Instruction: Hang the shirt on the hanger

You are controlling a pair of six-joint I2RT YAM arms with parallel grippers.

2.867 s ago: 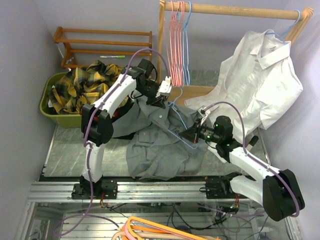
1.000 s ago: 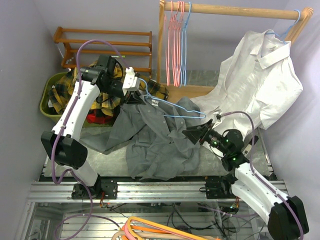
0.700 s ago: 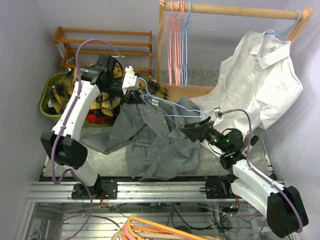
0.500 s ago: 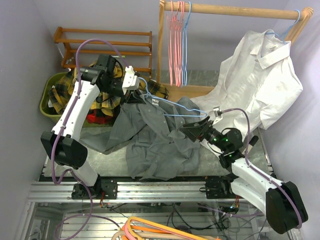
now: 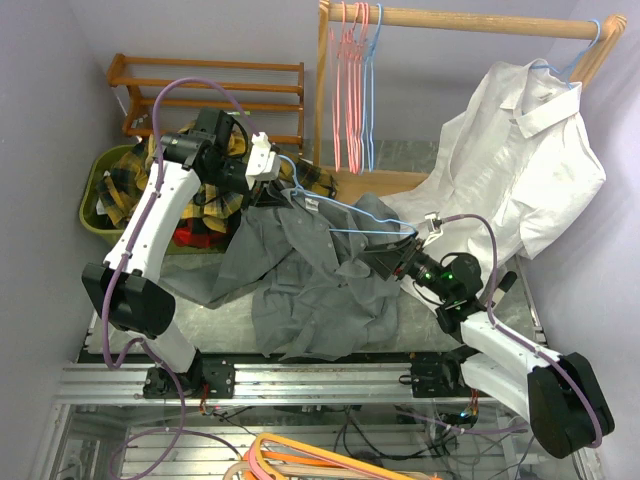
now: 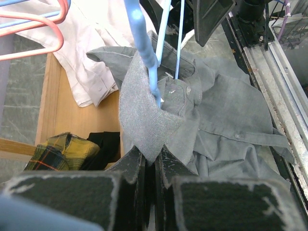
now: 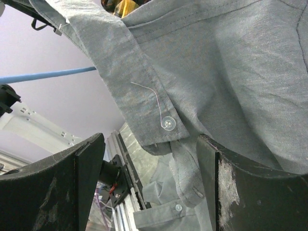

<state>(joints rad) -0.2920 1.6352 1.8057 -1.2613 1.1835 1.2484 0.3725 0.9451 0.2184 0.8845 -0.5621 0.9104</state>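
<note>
Grey shirt [image 5: 320, 290], lifted from the counter's centre toward its far-left corner; the light-blue hanger [image 6: 146, 50] seems only partly inside the collar, shoulders yet to seat. Left gripper [image 6: 154, 161] clamps collar fabric. Right gripper [image 7: 150, 139], right of centre, straddles the button placket with fingers spread, gripping nothing.

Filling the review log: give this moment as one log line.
left pincer shut on shirt | hanger partly under shirt fabric | right pincer open, shirt's button edge between its fingers
</note>
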